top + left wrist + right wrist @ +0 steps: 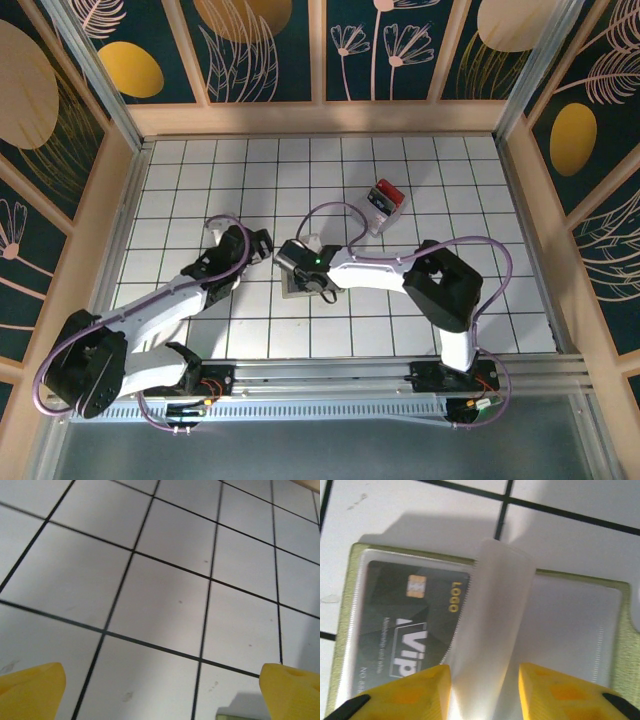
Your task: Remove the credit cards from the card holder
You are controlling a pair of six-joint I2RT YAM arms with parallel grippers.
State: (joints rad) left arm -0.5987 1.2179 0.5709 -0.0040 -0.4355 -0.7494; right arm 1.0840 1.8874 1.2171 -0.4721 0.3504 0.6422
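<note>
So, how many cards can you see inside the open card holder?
1: a dark VIP card in the left pocket of the card holder. Others may be hidden under the lifted clear sleeve.

card holder (pixel 342 630) on table (pixel 200 180) | card (pixel 405 625) in its left pocket — sleeve (pixel 490 630) between right fingers (pixel 415 690)

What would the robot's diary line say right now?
card holder lying open | dark VIP card inside its pocket | right gripper open, straddling raised clear sleeve | left gripper open above table
</note>
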